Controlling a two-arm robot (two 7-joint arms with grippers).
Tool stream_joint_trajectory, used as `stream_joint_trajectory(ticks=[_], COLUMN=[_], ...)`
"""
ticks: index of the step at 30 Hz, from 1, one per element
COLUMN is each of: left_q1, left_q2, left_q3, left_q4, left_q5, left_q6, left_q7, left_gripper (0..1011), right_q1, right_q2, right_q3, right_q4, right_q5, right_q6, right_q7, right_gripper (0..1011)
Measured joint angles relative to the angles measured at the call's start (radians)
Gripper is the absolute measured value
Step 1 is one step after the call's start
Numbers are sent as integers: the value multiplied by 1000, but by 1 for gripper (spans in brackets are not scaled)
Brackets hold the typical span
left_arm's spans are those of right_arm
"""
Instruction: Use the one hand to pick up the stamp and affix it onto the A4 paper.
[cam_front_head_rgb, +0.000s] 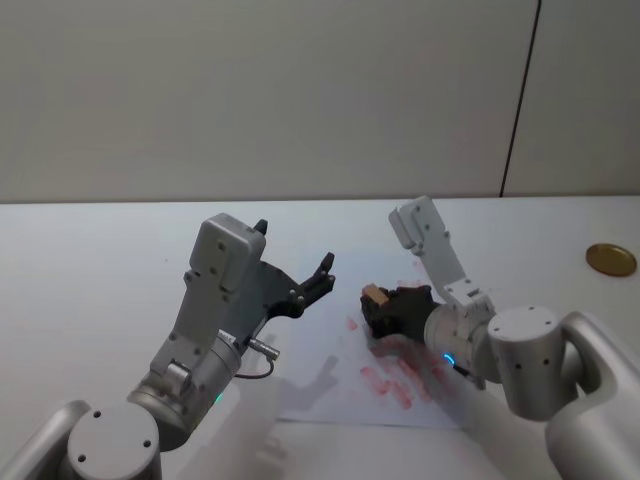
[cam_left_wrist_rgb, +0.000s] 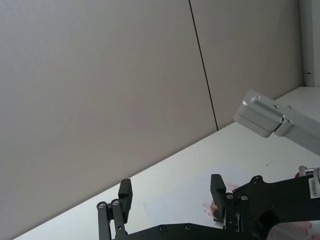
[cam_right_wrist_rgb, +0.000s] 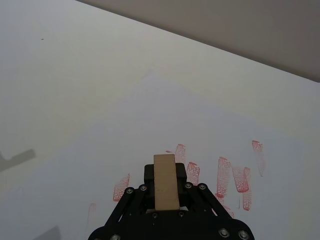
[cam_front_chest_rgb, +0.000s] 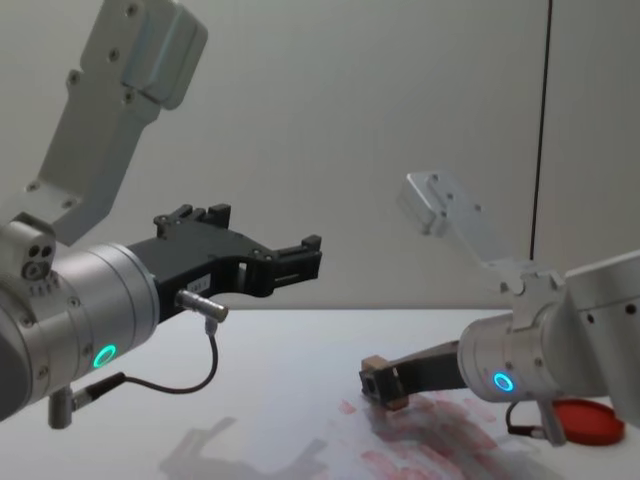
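My right gripper is shut on the stamp, a small tan wooden block held between the black fingers. It hangs low over the A4 paper, near the sheet's middle, beside several red imprints. Whether the stamp touches the sheet I cannot tell. My left gripper is raised in the air left of the paper, open and holding nothing.
A flat round ink pad lies on the white table at the far right, partly behind my right arm in the chest view. A grey wall stands behind the table.
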Motion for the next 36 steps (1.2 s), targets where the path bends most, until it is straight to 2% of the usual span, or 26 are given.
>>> stream_joint_trajectory(ticks=[13,21,29,36], left_q1=[0,0,0,0], left_q2=[0,0,0,0], left_q3=[0,0,0,0], left_q4=[0,0,0,0], left_q5=[0,0,0,0], left_q6=[0,0,0,0], left_q7=[0,0,0,0], left_gripper=[993,993,993,993], right_q1=[-23,-56,-124,-194], right_q2=[18,45,91,133], right_q3=[12,33,66,91], right_q4=[-166,-302,-436,-520], right_q5=[-2,7,37,75], right_q6=[-54,-70,-30,16], right_q7=[-35,-95,-170,-216], right_gripper=[213,213,213,213])
